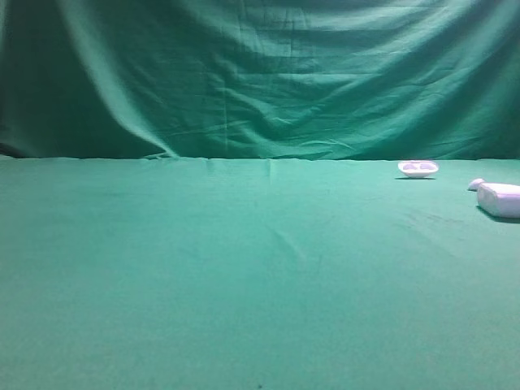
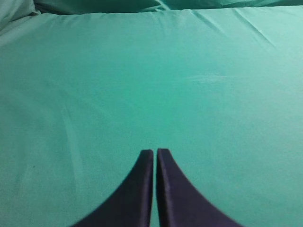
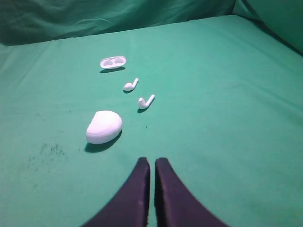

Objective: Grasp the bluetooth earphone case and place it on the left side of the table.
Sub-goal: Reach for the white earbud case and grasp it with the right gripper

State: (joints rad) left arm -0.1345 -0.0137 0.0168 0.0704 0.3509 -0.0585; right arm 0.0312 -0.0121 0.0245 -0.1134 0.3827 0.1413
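Observation:
The white pebble-shaped bluetooth earphone case (image 3: 104, 126) lies on the green table (image 3: 213, 94), ahead and left of my right gripper (image 3: 152, 161), which is shut and empty, well short of it. The case also shows at the right edge of the exterior high view (image 1: 500, 199), cut off by the frame. My left gripper (image 2: 155, 152) is shut and empty over bare green cloth (image 2: 151, 85). Neither gripper shows in the exterior high view.
A shallow white dish with two hollows (image 3: 113, 62) lies beyond the case, also in the high view (image 1: 418, 168). Two small white earbuds (image 3: 130, 84) (image 3: 146, 101) lie between dish and case. A draped green curtain (image 1: 260, 73) hangs behind the table.

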